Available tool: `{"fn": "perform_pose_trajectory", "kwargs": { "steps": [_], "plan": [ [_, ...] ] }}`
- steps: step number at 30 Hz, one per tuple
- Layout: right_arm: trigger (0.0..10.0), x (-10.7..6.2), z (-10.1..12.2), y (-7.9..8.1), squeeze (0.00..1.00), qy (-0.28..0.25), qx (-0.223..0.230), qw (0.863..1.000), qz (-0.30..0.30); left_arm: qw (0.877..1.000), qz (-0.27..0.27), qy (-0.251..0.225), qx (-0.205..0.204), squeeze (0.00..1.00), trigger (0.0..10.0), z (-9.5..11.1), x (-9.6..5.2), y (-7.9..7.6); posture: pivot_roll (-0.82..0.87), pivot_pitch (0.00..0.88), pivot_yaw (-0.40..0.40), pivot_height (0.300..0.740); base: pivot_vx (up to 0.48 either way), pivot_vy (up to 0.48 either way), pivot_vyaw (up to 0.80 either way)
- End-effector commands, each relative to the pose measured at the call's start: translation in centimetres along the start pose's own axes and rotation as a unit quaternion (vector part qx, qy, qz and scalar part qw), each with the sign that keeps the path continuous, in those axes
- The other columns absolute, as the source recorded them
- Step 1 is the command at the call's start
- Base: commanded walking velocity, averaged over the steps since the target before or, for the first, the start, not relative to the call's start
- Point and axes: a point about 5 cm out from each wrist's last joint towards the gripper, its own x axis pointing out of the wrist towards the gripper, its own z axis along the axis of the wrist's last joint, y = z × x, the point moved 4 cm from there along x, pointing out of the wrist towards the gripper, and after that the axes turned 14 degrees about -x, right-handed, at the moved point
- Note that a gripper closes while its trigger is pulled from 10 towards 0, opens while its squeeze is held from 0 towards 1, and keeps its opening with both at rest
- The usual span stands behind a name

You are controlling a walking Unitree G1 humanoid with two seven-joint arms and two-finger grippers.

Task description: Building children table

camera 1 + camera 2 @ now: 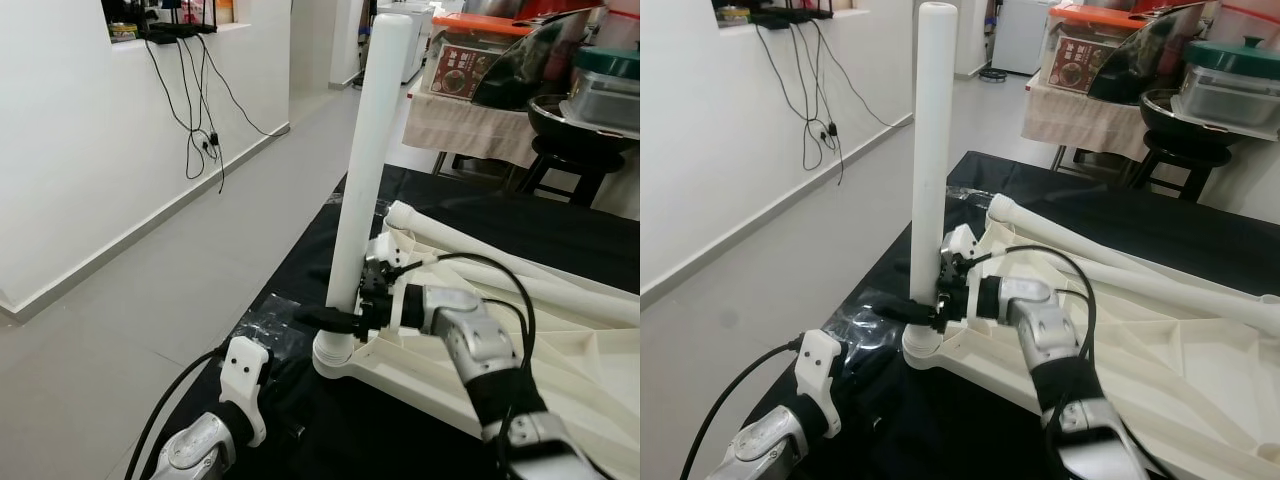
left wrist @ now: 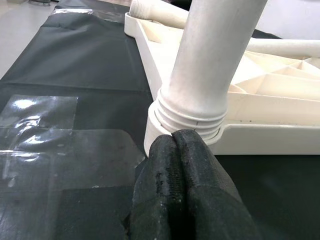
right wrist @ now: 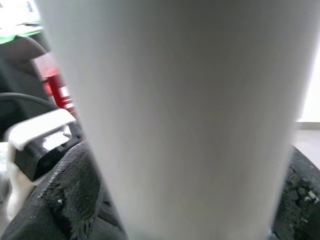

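Standing upright in the corner socket of the overturned white plastic tabletop (image 1: pixel 560 370), long white cylindrical table leg (image 1: pixel 365 170), right gripper (image 1: pixel 335 318) clamped round its base, left gripper (image 2: pixel 182 150) pressed together beside the socket, black table sheet (image 2: pixel 75 65) beneath

A white plastic tabletop (image 1: pixel 560 370) lies upside down at the lower right of the frame, its ribbed underside facing up, on a black sheet. One long white round leg (image 1: pixel 368 170) stands upright in the middle of the frame, its ridged lower end seated in the round socket (image 1: pixel 335 357) at the tabletop's near corner. A second white leg (image 1: pixel 500 262) lies on its side across the underside, running from the centre toward the right edge.
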Motion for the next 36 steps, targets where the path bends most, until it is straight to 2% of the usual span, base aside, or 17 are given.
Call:
{"fn": "perform_pose_trajectory", "kwargs": {
  "steps": [1, 3, 4, 13, 18, 21, 22, 23, 24, 26, 27, 28, 29, 30, 32, 35, 36],
  "plan": [
    [10.0, -0.3, -0.3, -0.4, 0.0, 0.002, 0.017, 1.0, 0.01, 1.0, 0.004, 0.005, 0.001, 0.0, 10.0, -0.3, 0.2, 0.0, 0.05, 0.0, -0.111, 0.74, 0.0, 0.0, 0.0],
    [10.0, -0.3, -0.5, -0.5, 0.0, 0.007, 0.022, 1.0, 0.014, 1.0, 0.003, 0.005, 0.001, 0.0, 10.0, -0.4, 0.2, 0.0, 0.06, 0.0, -0.112, 0.74, 0.0, 0.0, 0.0],
    [0.0, -0.3, -0.6, -0.4, 0.0, 0.008, 0.032, 0.999, 0.02, 1.0, 0.003, 0.005, 0.0, 0.0, 10.0, -0.4, 0.2, -0.1, 0.06, 0.0, -0.115, 0.74, 0.0, 0.0, 0.0],
    [0.0, -0.9, -0.8, -0.2, 0.0, -0.01, 0.048, 0.998, 0.045, 1.0, 0.002, 0.004, 0.0, 0.0, 10.0, -0.4, 0.3, -0.2, 0.05, 0.0, -0.108, 0.74, 0.0, 0.0, 0.0],
    [0.0, -2.6, -1.5, -0.1, 0.0, -0.001, 0.036, 0.998, 0.042, 1.0, -0.001, 0.005, -0.004, 0.0, 10.0, -0.3, 0.3, -0.3, 0.05, 0.0, -0.104, 0.74, 0.0, 0.0, 0.0],
    [0.0, -2.8, -1.6, -0.2, 0.0, 0.002, 0.03, 0.999, 0.037, 1.0, -0.001, 0.005, -0.004, 0.0, 10.0, -0.3, 0.3, -0.3, 0.05, 0.0, -0.104, 0.74, 0.0, 0.0, 0.0],
    [0.0, -3.0, -2.3, -0.1, 0.0, 0.019, 0.015, 1.0, -0.004, 1.0, 0.0, 0.005, -0.002, 0.0, 10.0, -0.3, 0.3, -0.3, 0.05, 0.0, -0.113, 0.74, 0.0, 0.0, 0.0],
    [0.0, -3.0, -2.3, -0.1, 0.0, 0.019, 0.015, 1.0, -0.004, 1.0, 0.0, 0.005, -0.002, 0.0, 10.0, -0.3, 0.3, -0.3, 0.05, 0.0, -0.113, 0.74, 0.0, 0.0, 0.0],
    [0.0, -2.3, -3.8, -0.4, 0.0, 0.044, 0.011, 0.992, -0.117, 1.0, 0.002, 0.004, 0.0, 0.0, 10.0, -0.3, 0.1, -0.3, 0.07, 0.0, -0.134, 0.74, 0.0, 0.0, 0.0],
    [0.0, -2.3, -3.8, -0.4, 0.0, 0.044, 0.011, 0.992, -0.117, 1.0, 0.002, 0.004, 0.0, 0.0, 10.0, -0.3, 0.1, -0.3, 0.07, 0.0, -0.134, 0.74, 0.0, 0.0, 0.0],
    [0.0, -2.3, -8.1, 2.0, 0.0, 0.123, 0.086, 0.896, -0.418, 1.0, 0.004, 0.005, 0.004, 0.0, 10.0, -0.1, -0.4, -0.2, 0.06, 0.0, -0.12, 0.74, 0.0, 0.0, 0.0],
    [0.0, -2.3, -8.1, 2.0, 0.0, 0.123, 0.086, 0.896, -0.418, 1.0, 0.004, 0.005, 0.004, 0.0, 10.0, -0.1, -0.4, -0.2, 0.06, 0.0, -0.12, 0.74, 0.0, 0.0, 0.0],
    [0.0, -2.6, -8.2, 3.2, 0.0, 0.146, 0.07, 0.877, -0.452, 1.0, 0.004, 0.005, 0.005, 0.0, 10.0, 0.0, -0.5, -0.1, 0.06, 0.0, -0.12, 0.74, 0.0, 0.0, 0.0],
    [0.0, -1.9, -7.5, 4.2, 0.0, 0.15, 0.029, 0.893, -0.424, 1.0, 0.004, 0.006, 0.005, 0.0, 10.0, 0.0, -0.6, -0.1, 0.06, 0.0, -0.12, 0.74, 0.0, 0.0, 0.0],
    [0.0, -2.4, -7.5, 3.3, 0.0, 0.145, 0.045, 0.891, -0.429, 1.0, 0.004, 0.006, 0.005, 0.0, 10.0, -0.1, -0.6, -0.1, 0.02, 0.0, -0.1, 0.74, 0.0, 0.0, 0.0],
    [0.0, -4.3, -8.6, 1.8, 0.0, 0.166, 0.068, 0.869, -0.46, 1.0, 0.001, 0.006, -0.003, 0.0, 10.0, -0.1, -0.4, -0.1, 0.03, 0.0, -0.103, 0.74, 0.0, 0.0, 0.0],
    [0.0, -3.4, -8.6, 2.3, 0.0, 0.179, 0.048, 0.88, -0.437, 1.0, 0.0, 0.009, -0.002, 0.0, 10.0, -0.3, -0.5, -0.1, 0.04, 0.0, -0.105, 0.74, 0.0, 0.0, 0.0]
  ]
}}
